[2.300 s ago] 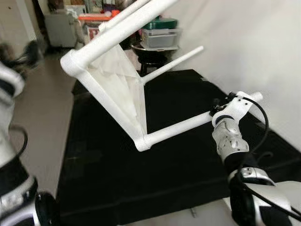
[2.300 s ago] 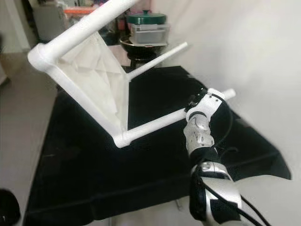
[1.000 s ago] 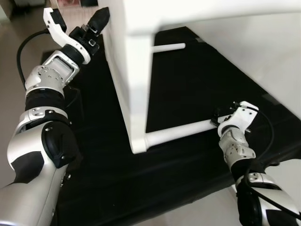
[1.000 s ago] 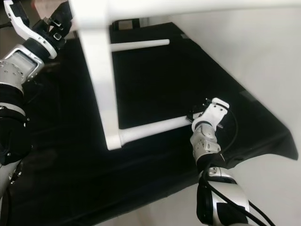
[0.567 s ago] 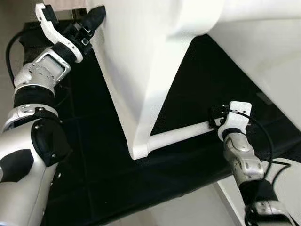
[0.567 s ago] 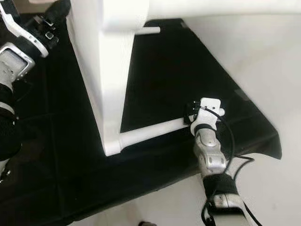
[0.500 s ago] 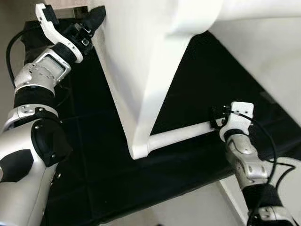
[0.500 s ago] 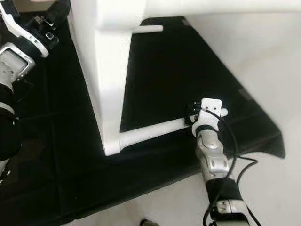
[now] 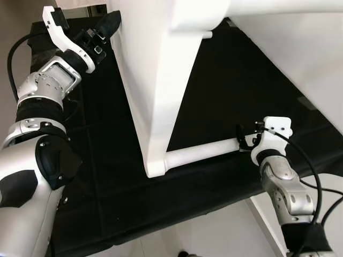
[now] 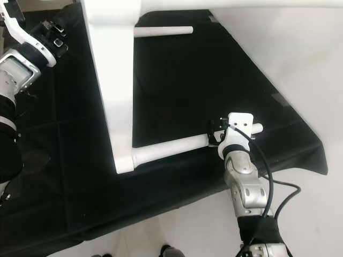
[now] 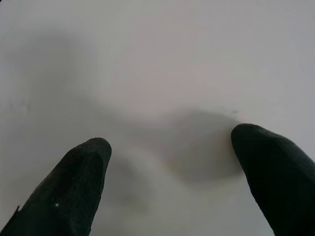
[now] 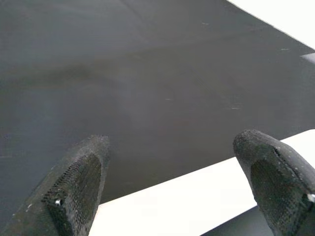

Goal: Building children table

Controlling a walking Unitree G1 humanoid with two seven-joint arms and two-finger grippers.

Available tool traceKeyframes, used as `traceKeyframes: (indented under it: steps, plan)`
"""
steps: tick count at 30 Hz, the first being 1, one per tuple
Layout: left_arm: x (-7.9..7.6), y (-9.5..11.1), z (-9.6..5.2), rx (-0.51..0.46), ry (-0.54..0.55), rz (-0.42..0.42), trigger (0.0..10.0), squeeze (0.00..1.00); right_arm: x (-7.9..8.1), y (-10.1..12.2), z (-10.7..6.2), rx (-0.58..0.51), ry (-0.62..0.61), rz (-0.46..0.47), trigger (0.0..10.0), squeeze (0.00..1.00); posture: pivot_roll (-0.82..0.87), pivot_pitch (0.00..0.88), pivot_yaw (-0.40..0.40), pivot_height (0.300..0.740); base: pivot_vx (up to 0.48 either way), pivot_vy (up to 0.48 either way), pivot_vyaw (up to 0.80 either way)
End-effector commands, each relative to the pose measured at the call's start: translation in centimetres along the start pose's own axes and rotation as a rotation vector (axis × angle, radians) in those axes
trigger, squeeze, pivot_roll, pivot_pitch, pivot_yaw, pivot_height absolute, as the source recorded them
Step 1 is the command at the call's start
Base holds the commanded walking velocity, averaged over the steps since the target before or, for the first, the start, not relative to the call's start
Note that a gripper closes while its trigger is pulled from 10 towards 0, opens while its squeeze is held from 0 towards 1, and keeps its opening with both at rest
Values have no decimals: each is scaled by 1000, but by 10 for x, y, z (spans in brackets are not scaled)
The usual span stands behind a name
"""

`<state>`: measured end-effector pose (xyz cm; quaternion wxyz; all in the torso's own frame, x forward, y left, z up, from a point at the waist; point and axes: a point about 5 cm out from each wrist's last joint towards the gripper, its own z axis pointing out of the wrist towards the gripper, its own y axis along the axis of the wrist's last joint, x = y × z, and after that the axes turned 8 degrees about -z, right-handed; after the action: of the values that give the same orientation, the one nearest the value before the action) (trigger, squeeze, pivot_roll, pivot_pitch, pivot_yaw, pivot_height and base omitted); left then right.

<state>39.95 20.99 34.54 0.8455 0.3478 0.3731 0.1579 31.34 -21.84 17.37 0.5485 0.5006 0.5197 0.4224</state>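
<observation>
Three legs visible on the one white table [image 9: 155, 80], tipped up over a black mat [image 10: 177, 80]. Left gripper [image 9: 107, 25] presses spread fingers flat against its panel. Right gripper [image 9: 245, 140] sits wide open around the near leg [image 10: 171, 145], not clamping it.

The right gripper [image 12: 172, 182] is spreading its two black fingertips [image 12: 76, 184] around a white table leg [image 12: 187, 206] lying over the black mat [image 12: 147, 73].
</observation>
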Motion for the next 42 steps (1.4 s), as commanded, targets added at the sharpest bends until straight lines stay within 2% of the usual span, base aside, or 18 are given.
traceKeyframes:
  steps: [1,8,13,18,21,22,23,24,28,30,32,33,35,36,37,38,41,42]
  plan:
    - [-2,8,-6,1,-31,25,10000,0,-2,9,-6,-33,14,28,10000,1000,-303,145,-45,740,0,0,0]
    - [-7,16,-18,-31,-60,61,10000,0,-1,26,-16,-106,104,135,10000,1000,-302,129,-48,740,0,0,0]
    - [-13,17,-26,-41,-74,97,10000,0,-7,37,-19,-146,117,-5,10000,1000,-305,118,-47,740,0,0,0]
    - [-23,11,-41,-48,-53,225,10000,0,-8,45,-20,-215,158,-133,10000,1000,-304,108,-47,740,0,0,0]
    - [-31,-6,-61,-11,44,512,10000,0,22,37,-23,-222,355,-162,10000,1000,-286,92,-46,740,0,0,0]
    - [-31,-6,-61,-11,44,512,10000,0,22,37,-23,-222,355,-162,10000,1000,-286,92,-46,740,0,0,0]
    - [-36,-20,-73,7,77,609,10000,0,41,25,-25,-206,445,-213,10000,945,-272,84,-50,740,0,0,0]
    - [-38,-29,-81,19,106,646,10000,0,48,19,-25,-196,454,-219,10000,0,-253,79,-51,740,0,0,0]
    - [-43,-58,-107,44,210,707,10000,0,72,-1,-25,-153,485,-191,10000,0,-231,70,-52,740,0,0,0]
    - [-44,-61,-110,45,224,709,10000,0,75,-3,-25,-149,488,-189,10000,0,-231,70,-52,740,0,0,0]
    - [-40,-92,-141,98,333,714,10000,0,92,-21,-27,-112,479,-220,10000,0,-177,53,-69,740,0,0,0]
    - [-40,-92,-141,98,333,714,10000,0,92,-21,-27,-112,479,-220,10000,0,-177,53,-69,740,0,0,0]
    - [-41,-117,-170,133,432,693,10000,0,99,-29,-28,-101,489,-240,10000,0,-166,49,-75,740,0,0,0]
    - [-41,-117,-170,133,432,693,10000,0,99,-29,-28,-101,489,-240,10000,0,-166,49,-75,740,0,0,0]
    - [-38,-133,-187,187,499,678,10000,0,95,-32,-23,-75,466,-218,10000,0,-157,38,-79,740,0,0,0]
    - [-38,-133,-187,187,499,678,10000,0,95,-32,-23,-75,466,-218,10000,0,-157,38,-79,740,0,0,0]
    - [-32,-171,-239,313,714,638,10000,0,76,-49,-12,13,366,-191,10000,0,-140,23,-98,740,0,0,0]
    - [-32,-171,-239,313,714,638,10000,0,76,-49,-12,13,366,-191,10000,0,-140,23,-98,740,0,0,0]
